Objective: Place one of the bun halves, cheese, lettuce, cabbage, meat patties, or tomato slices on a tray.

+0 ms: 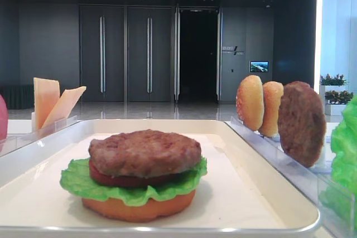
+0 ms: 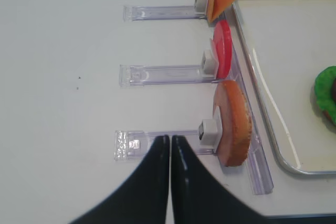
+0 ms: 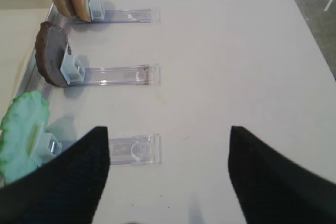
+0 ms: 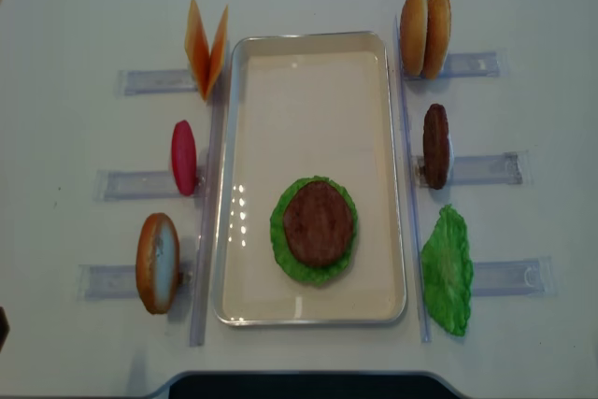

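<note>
the cream-white tray (image 4: 392,165) fills the centre of the overhead frame, long side running top to bottom. in its lower half sits a stack: an orange-tan bun half (image 1: 136,207) at the bottom, ruffled green lettuce (image 4: 280,231), a red tomato slice (image 1: 120,180) showing at the edge, and a rough brown meat patty (image 4: 318,222) on top. left of the tray, top to bottom, stand 2 cheese slices (image 4: 206,49) leaning apart, 1 tomato slice on edge (image 4: 183,157) and 1 bun half on edge (image 4: 157,263). right of it stand 2 bun halves (image 4: 425,33) touching, 1 patty on edge (image 4: 435,146) and 1 lettuce leaf (image 4: 447,271).
</note>
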Controlling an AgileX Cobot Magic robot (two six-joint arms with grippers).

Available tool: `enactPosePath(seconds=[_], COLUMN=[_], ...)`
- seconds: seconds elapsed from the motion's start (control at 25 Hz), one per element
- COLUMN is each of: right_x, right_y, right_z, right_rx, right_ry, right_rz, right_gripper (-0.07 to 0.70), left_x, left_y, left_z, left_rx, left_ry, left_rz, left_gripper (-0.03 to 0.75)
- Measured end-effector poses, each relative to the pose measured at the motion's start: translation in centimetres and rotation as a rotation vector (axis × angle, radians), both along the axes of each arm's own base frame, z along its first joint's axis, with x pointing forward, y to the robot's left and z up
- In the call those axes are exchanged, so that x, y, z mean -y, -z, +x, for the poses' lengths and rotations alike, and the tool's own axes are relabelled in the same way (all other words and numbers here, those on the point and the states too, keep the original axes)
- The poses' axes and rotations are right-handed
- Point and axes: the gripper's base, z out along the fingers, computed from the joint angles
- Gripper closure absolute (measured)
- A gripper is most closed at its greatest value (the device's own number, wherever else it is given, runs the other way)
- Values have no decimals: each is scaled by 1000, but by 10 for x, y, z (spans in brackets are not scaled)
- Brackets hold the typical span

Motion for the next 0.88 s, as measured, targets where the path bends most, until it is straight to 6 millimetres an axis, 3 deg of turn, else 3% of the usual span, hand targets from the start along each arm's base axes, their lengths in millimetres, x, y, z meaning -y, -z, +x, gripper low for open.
enactPosePath(seconds=[0.24, 0.44, 0.64, 0.76, 0.84, 0.88], right_x=[0, 0, 0, 0, 0, 0], right_y=[0, 0, 0, 0, 0, 0], right_z=[0, 0, 0, 0, 0, 0], right_rx=[0, 0, 0, 0, 0, 0], right_ry=[0, 0, 0, 0, 0, 0], right_rz=[1, 1, 1, 1, 1, 1], right_gripper=[144, 144, 144, 144, 144, 144], left_x=[0, 0, 0, 0, 0, 0], left_y=[0, 0, 0, 0, 0, 0], left_z=[0, 0, 0, 0, 0, 0], left_rx=[0, 0, 0, 0, 0, 0], left_ry=[0, 0, 0, 0, 0, 0], left_rz=[0, 0, 0, 0, 0, 1], left_gripper=[704, 584, 527, 363, 167, 108])
